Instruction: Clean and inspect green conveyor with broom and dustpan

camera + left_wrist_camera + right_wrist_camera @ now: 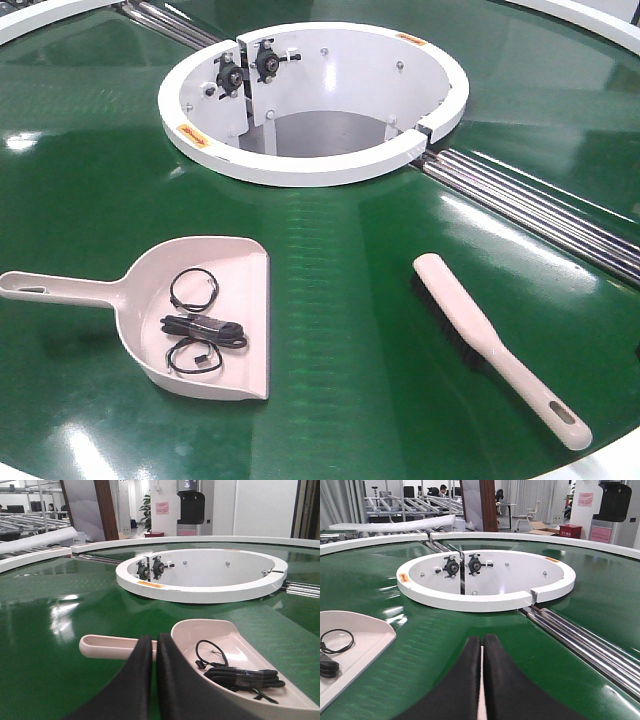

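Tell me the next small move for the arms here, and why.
Probably open the right gripper first: its fingers are pressed together above the beige-pink plastic brush, which lies ungrasped on the glossy green belt. The beige-pink scoop-shaped dustpan already holds coiled black cables.

Glossy dark-green conveyor (330, 280), beige-pink dustpan (235, 265)

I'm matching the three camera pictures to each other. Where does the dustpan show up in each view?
Front view: dustpan lower left on the green conveyor, handle pointing left.
Left wrist view: dustpan lower right, just beyond the left hand.
Right wrist view: only part of its pan, with black cables inside, at the lower left.
Shared landmark: the white central collar.
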